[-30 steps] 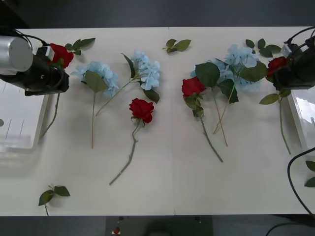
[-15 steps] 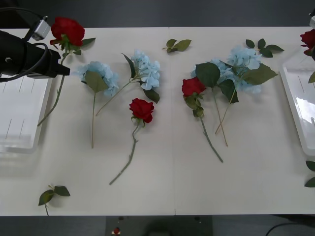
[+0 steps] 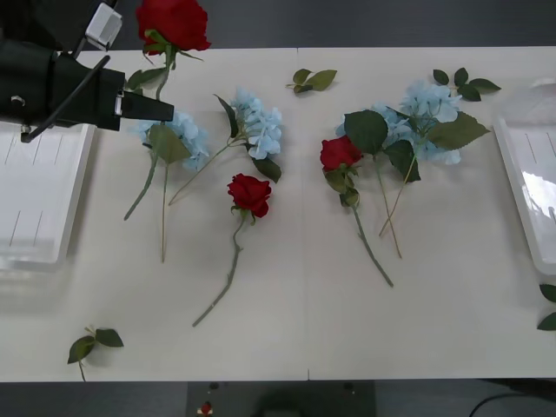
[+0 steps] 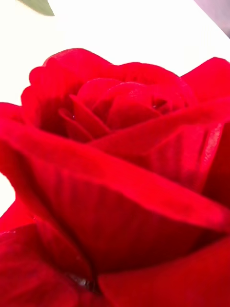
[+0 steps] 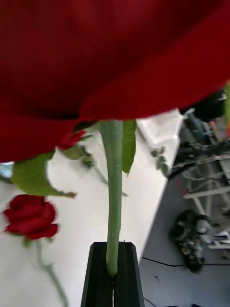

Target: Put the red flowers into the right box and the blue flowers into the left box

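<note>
My left gripper (image 3: 163,109) hangs above the table's back left, beside the left box (image 3: 43,191). It is shut on the stem of a red flower (image 3: 174,23), whose bloom stands up and whose stem dangles below. In the left wrist view the black fingers (image 5: 100,278) pinch that green stem (image 5: 113,192). A red flower bloom (image 4: 115,168) sits right against the right wrist camera. Two more red flowers (image 3: 250,193) (image 3: 339,153) lie on the table among the blue flowers (image 3: 261,126) (image 3: 187,130) (image 3: 426,104). The right box (image 3: 532,200) lies at the right edge.
Loose green leaf sprigs lie at the back middle (image 3: 314,80), back right (image 3: 465,82), front left (image 3: 94,340) and right edge (image 3: 549,304). The front half of the table holds some flower stems and leaves. Beyond the table edge, the left wrist view shows cables and gear on the floor.
The left gripper has lifted its red flower off the table and carried it rightward. The right arm rose with its red flower and left the front view.
</note>
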